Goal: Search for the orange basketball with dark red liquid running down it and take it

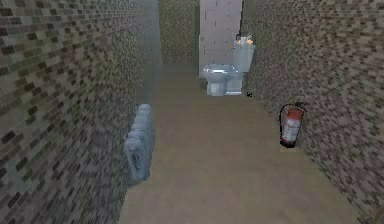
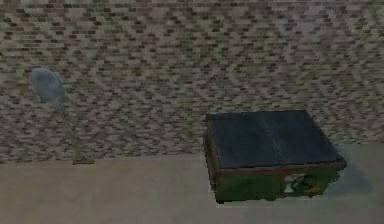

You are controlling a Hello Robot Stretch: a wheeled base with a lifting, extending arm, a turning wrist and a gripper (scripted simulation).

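Note:
A narrow room with small-tiled brown walls runs ahead of me in the forward view. At its far end stands a white toilet point(image 1: 222, 78) with its cistern point(image 1: 243, 55) against the right tiled wall. In the arm side view a dark, flat-topped box point(image 2: 272, 152) with greenish sides sits on the floor against the tiled wall.
A red fire extinguisher point(image 1: 291, 126) stands by the forward view's right wall. A pale blue-grey ribbed object point(image 1: 140, 145) leans at the left wall. A thin stand with a round bluish head point(image 2: 47, 85) rises at the arm side view's left. Bare beige floor point(image 1: 215, 150) runs down the middle.

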